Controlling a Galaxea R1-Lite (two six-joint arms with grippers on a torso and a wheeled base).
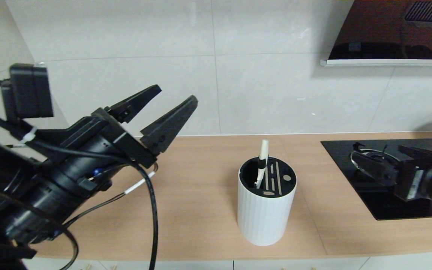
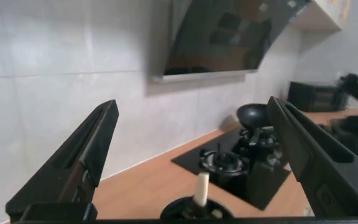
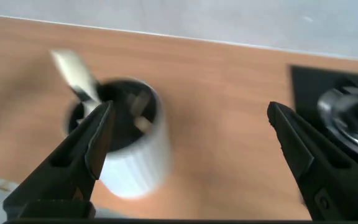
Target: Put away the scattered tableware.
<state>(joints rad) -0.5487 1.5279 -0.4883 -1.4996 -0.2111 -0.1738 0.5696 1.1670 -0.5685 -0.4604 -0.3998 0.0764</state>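
A wall (image 1: 216, 75) of large, pale, smooth tiles is seen behind a light wood-grain counter (image 1: 186, 210). At the far right a flat black glass hob (image 1: 381, 204) with a round metal burner (image 2: 221, 160) is set into the counter, and a glossy dark slanted hood (image 1: 388, 33) is mounted above it. Near the middle of the counter a white ribbed cylindrical holder (image 1: 264, 221) is stood upright; its flat black top is cut with narrow slots and small round holes. A slim utensil (image 1: 263, 157), with a cream handle and a black band, is stood in the opening at the left of that top, tilted slightly. The left gripper (image 1: 177, 93) is held high at the left, well apart from the holder; its tapered matt-black fingers are spread wide, and nothing is held or touched. The right gripper (image 3: 190, 109) is placed to the right of the holder, over the near left part of the hob, and is pointed towards the holder. Its jaws are likewise parted wide and nothing is gripped between them.
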